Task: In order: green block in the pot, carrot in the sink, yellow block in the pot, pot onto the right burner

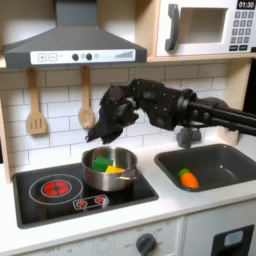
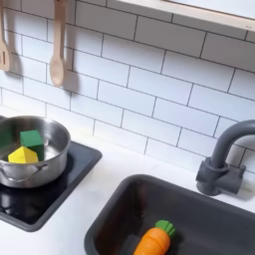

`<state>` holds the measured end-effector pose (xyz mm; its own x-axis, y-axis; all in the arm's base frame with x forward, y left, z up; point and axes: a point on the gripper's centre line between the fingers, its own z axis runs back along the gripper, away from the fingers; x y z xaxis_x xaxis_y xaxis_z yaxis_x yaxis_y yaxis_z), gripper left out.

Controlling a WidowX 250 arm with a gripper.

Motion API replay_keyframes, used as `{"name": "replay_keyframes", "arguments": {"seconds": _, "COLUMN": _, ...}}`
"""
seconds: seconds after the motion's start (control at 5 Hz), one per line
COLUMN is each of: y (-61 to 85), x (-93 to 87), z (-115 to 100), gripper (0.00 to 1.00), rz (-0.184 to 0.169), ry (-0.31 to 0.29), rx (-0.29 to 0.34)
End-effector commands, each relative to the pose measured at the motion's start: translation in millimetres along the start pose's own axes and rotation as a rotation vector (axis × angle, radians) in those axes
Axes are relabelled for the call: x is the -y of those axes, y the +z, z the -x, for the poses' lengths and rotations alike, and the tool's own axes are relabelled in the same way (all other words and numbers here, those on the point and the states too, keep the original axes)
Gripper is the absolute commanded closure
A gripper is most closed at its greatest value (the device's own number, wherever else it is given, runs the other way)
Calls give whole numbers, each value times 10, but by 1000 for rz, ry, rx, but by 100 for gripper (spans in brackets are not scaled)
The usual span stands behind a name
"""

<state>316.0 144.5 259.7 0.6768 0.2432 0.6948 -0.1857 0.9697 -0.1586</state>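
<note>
In the first exterior view the silver pot (image 1: 110,170) stands on the right half of the black cooktop (image 1: 40,205), covering the right burner. The green block (image 1: 102,161) and the yellow block (image 1: 116,169) lie inside it. My gripper (image 1: 107,124) hangs just above the pot's far rim, open and holding nothing. The orange carrot (image 1: 188,179) lies in the dark grey sink (image 1: 225,160). The second exterior view shows the pot (image 2: 45,164) with the green block (image 2: 32,139) and the yellow block (image 2: 21,154) side by side, and the carrot (image 2: 154,240) on the floor of the sink (image 2: 199,214).
The left burner ring (image 1: 57,187) is bare. Wooden utensils (image 1: 36,105) hang on the tiled wall behind the stove, under a grey hood (image 1: 75,45). The arched faucet (image 2: 224,154) stands behind the sink. A microwave (image 1: 205,25) sits up at the first exterior view's right.
</note>
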Motion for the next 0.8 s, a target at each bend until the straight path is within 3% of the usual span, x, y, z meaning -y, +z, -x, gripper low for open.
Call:
{"name": "replay_keyframes", "arguments": {"seconds": 0.0, "y": -246, "x": -151, "z": 292, "gripper": 100, "rz": -48, "ry": -9, "rx": -117}}
{"name": "replay_keyframes", "arguments": {"seconds": 0.6, "y": -416, "x": -288, "z": 552, "gripper": 100, "rz": -96, "ry": 16, "rx": -227}}
